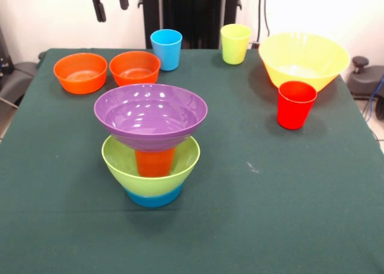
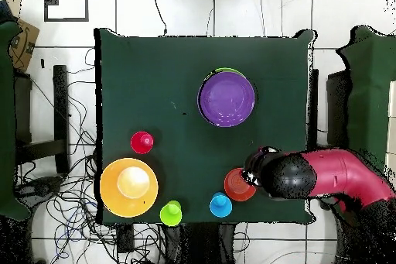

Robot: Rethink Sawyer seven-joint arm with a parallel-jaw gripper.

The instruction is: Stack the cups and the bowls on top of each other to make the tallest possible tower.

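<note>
**Tower four pieces high — arm over the orange bowls**

The tower (image 1: 151, 145) stands on the green table (image 1: 270, 214): small blue bowl (image 1: 153, 197) lowest, lime green bowl (image 1: 150, 165) on it, an orange cup (image 1: 155, 162) inside that, and the wide purple bowl (image 1: 150, 116) resting on the cup.

Behind the tower sit two small orange bowls (image 1: 80, 72) side by side, with the light blue cup (image 1: 166, 49) and yellow-green cup (image 1: 235, 43) further back; the yellow bowl (image 1: 303, 59) and red cup (image 1: 296, 104) lie off to the tower's side.

The pincer (image 1: 110, 3) hangs above the orange bowls, its two fingers apart and empty. I judge the step in hand is fetching the next piece — likely an orange bowl. The next move calls for a descent onto one rim, then a level, centred placing in the purple bowl.
</note>
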